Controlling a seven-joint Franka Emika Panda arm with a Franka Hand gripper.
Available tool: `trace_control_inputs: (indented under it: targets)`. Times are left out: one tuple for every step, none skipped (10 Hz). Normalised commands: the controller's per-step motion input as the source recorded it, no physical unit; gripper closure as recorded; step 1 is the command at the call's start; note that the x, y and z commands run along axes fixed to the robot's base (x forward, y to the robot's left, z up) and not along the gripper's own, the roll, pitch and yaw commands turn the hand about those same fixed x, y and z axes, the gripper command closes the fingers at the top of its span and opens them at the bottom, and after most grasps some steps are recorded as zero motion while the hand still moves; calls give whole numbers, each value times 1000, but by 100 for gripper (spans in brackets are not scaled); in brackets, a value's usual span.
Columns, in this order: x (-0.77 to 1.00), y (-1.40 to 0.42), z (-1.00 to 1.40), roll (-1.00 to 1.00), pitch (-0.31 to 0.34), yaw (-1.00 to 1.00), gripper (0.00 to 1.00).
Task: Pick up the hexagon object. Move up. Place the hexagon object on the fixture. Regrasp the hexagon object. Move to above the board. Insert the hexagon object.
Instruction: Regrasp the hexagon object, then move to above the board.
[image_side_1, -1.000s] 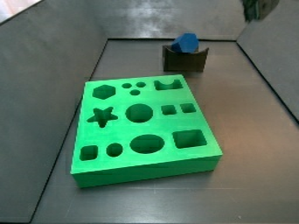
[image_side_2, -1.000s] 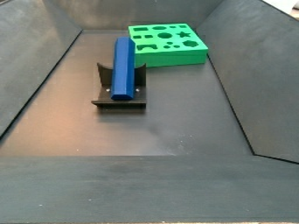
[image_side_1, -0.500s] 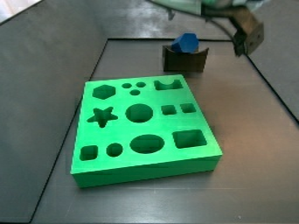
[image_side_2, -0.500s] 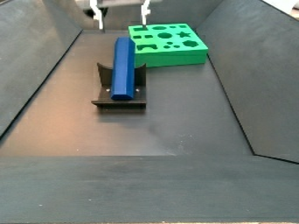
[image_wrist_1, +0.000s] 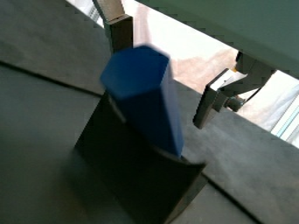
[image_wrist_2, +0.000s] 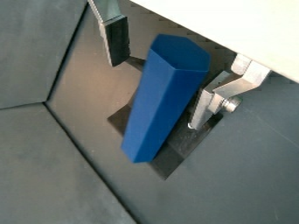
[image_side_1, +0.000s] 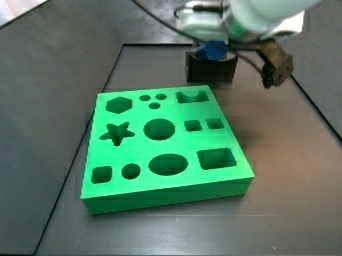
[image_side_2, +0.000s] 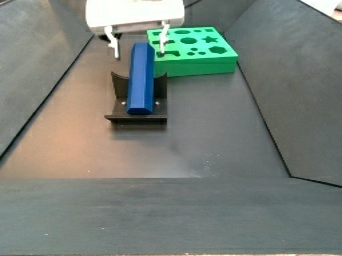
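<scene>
Pincer (image_side_2: 135, 43) has come down since half a second ago, spread wide astride the hexagon object (image_side_2: 139, 75) lying on the fixture (image_side_2: 135, 108), gripping nothing.

The hexagon object (image_wrist_2: 163, 96) looks like plain matt blue plastic, smooth-faced with crisp edges; the fixture (image_side_2: 136, 107) is dark and dull, without shine; the board (image_side_1: 164, 150) is bright green, smooth and faintly satiny; the tool (image_side_2: 135, 42), over the far end of the hexagon object, has flat silvery metal fingers (image_wrist_2: 208, 104) with dark matt pads; the floor (image_side_2: 187, 150) is dark grey, slightly sheeny.
</scene>
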Motion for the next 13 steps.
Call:
trace_control_inputs:
  targets:
    - [156,-39,-407,117,4,74,0]
    - [131,-41,-219,115,9,64,0]
    - [0,0,0,0,0,0,100]
    - [-74,-150,1000,-323,-195,45,100]
    - [-78,-144,1000,-307,-187,36,100]
    - [-83,-130,1000,-268,-180,18,100]
    - [-87,-119,1000,-201,-183,-31,100]
    - [-89,-113,1000,-161,-172,-66,100]
    - [-92,-101,1000,-131,-137,-99,100]
    - [-94,-95,1000,-121,-117,-114,100]
    - [-98,-81,1000,-104,-67,-133,100]
    - [-98,-75,1000,-101,-47,-132,100]
    - [-99,-69,1000,-99,-17,-127,100]
